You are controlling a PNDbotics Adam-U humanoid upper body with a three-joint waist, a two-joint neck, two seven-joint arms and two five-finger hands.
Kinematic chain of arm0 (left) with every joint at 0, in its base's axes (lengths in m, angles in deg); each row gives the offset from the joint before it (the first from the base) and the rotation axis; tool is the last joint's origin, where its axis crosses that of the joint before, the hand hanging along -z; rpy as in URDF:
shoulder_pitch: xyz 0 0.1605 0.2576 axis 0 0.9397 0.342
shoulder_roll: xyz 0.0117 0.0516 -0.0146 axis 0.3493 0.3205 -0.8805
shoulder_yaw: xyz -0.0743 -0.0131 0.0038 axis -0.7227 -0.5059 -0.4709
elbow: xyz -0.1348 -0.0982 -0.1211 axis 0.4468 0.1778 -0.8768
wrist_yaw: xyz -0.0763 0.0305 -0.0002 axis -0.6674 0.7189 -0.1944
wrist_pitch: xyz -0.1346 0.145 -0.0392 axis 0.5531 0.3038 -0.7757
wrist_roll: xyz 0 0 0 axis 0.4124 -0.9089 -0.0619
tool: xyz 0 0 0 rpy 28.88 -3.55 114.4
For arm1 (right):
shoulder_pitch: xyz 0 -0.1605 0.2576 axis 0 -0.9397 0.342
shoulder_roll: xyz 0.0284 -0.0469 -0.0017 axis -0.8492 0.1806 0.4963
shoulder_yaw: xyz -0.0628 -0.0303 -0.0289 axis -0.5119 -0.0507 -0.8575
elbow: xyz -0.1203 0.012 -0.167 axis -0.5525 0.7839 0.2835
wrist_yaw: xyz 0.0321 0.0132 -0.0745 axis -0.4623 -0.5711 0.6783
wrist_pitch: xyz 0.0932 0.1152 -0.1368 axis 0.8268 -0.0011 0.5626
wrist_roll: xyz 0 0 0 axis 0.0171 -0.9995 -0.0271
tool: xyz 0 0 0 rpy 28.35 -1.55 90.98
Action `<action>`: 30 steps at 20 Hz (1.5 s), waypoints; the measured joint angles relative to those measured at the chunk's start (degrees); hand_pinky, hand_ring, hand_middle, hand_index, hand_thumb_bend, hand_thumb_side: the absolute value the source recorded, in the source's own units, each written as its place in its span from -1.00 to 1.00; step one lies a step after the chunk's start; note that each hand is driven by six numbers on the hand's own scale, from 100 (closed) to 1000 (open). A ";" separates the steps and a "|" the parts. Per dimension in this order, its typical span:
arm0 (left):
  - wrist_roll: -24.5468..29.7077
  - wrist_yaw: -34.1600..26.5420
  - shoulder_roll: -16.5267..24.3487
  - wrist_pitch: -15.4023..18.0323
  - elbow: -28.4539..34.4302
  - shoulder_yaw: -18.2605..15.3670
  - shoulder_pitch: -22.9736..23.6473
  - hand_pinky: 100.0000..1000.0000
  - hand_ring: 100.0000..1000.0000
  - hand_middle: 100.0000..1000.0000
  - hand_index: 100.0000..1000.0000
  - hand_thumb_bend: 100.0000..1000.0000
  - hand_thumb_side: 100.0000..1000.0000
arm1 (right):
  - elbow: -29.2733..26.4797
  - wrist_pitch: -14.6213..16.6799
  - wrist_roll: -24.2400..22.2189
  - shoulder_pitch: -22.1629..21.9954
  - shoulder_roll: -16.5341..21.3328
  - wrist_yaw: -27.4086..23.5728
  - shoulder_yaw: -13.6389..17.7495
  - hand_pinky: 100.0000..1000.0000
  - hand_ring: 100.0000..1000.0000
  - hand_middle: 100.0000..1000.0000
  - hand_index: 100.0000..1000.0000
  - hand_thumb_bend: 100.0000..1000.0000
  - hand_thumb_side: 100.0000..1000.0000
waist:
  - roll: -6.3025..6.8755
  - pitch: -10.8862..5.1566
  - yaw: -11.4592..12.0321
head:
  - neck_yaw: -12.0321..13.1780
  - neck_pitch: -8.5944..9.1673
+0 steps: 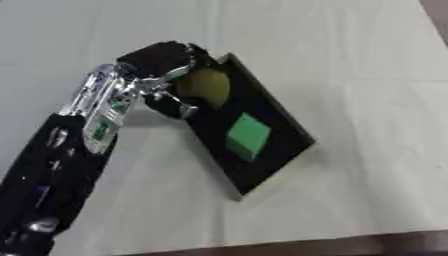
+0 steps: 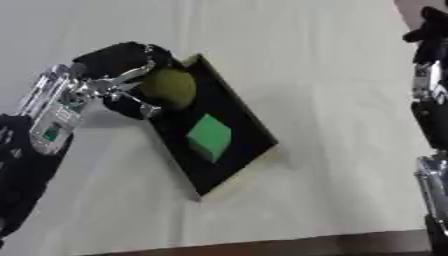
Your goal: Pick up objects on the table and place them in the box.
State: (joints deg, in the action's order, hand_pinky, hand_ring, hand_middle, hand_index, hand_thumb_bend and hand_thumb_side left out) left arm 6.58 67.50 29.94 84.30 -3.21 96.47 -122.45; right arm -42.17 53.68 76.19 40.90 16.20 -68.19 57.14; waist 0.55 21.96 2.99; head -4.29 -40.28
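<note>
A shallow black box (image 1: 278, 134) lies askew on the white table. A green block (image 1: 248, 136) rests inside it, toward its near end. My left hand (image 1: 157, 67) reaches in from the left and hovers over the box's far end, fingers curled around a yellow-green round fruit (image 1: 206, 86). My right arm shows at the right edge of the right eye view, and its hand (image 2: 429, 27) is a dark shape at the top corner.
A white cloth covers the table (image 1: 367, 75) on all sides of the box. The table's near edge (image 1: 350, 242) runs along the bottom of the picture.
</note>
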 measured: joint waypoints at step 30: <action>-23.44 -27.89 10.24 -14.93 31.52 -15.01 7.64 0.57 0.44 0.26 0.67 -0.91 -0.19 | 0.00 1.30 1.91 0.24 0.65 -0.02 1.09 0.79 0.72 0.03 0.78 -1.00 0.13 | -0.90 -0.45 0.60 | -0.76 0.58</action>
State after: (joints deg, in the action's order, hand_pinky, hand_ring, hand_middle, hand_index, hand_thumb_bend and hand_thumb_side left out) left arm -16.86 39.62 40.18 69.38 28.32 81.46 -114.81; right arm -42.17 54.98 78.10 41.14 16.85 -68.22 58.23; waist -0.35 21.52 3.59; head -5.05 -39.70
